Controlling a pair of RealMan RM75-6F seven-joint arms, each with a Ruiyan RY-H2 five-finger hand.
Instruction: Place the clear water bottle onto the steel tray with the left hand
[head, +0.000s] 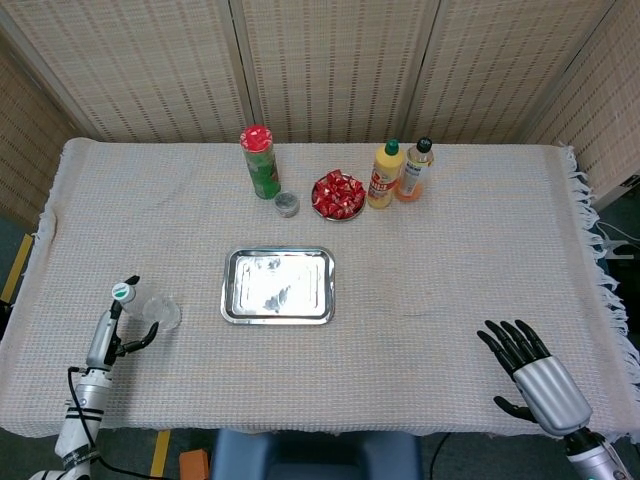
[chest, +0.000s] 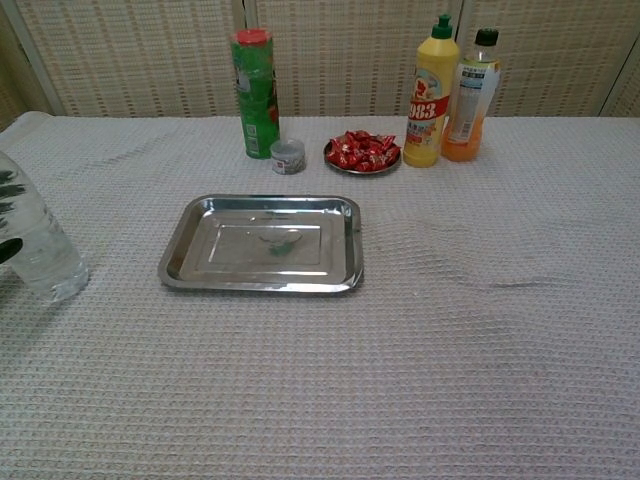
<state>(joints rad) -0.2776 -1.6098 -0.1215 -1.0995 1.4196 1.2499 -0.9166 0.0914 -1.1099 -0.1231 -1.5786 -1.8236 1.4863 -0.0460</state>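
Note:
The clear water bottle (head: 155, 310) with a green cap stands upright on the cloth, left of the steel tray (head: 229, 288). In the chest view the bottle (chest: 42, 252) is at the far left edge and the tray (chest: 262, 284) holds nothing. My left hand (head: 108, 333) is right beside the bottle on its left, fingers apart, thumb reaching toward its base. Dark fingertips (chest: 9, 184) show at the chest view's left edge against the bottle. I see no grip on it. My right hand (head: 530, 372) hovers at the table's front right, fingers spread, holding nothing.
Along the back stand a green canister with a red lid (head: 261, 162), a small tin (head: 287, 204), a dish of red candies (head: 338, 195), a yellow squeeze bottle (head: 381, 176) and an orange drink bottle (head: 415, 171). White cloth covers the table (head: 450, 280).

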